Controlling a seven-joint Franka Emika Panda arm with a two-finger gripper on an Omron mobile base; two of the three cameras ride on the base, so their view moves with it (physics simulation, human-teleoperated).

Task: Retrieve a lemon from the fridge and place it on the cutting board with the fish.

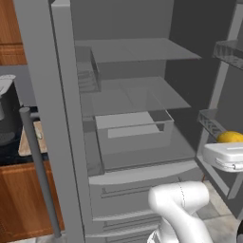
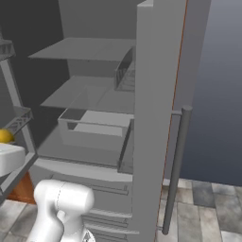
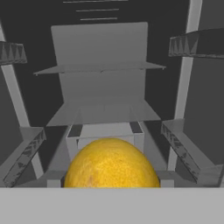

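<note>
The fridge (image 1: 137,61) stands open, its grey shelves and a clear drawer (image 1: 135,128) bare. The yellow lemon (image 3: 111,164) sits large at the bottom middle of the hand view, right at my gripper, with the fridge interior beyond it. From the left base the lemon (image 1: 231,136) hangs in the air above my white hand at the right edge, clear of the door shelves, and my gripper (image 1: 228,144) is shut on it. The fingers themselves are hidden. The lemon (image 2: 4,136) also shows at the left edge of the right base view. The tan cutting board (image 1: 26,142) lies on the counter left of the fridge, a small pale fish (image 1: 40,135) on it.
The open left door (image 1: 47,95) with its long bar handle (image 1: 40,175) stands between me and the board. The right door (image 2: 156,94) with its handle (image 2: 177,165) swings out on the other side. Door shelves (image 1: 211,121) jut near the hand. Wooden cabinets (image 1: 21,199) sit under the counter.
</note>
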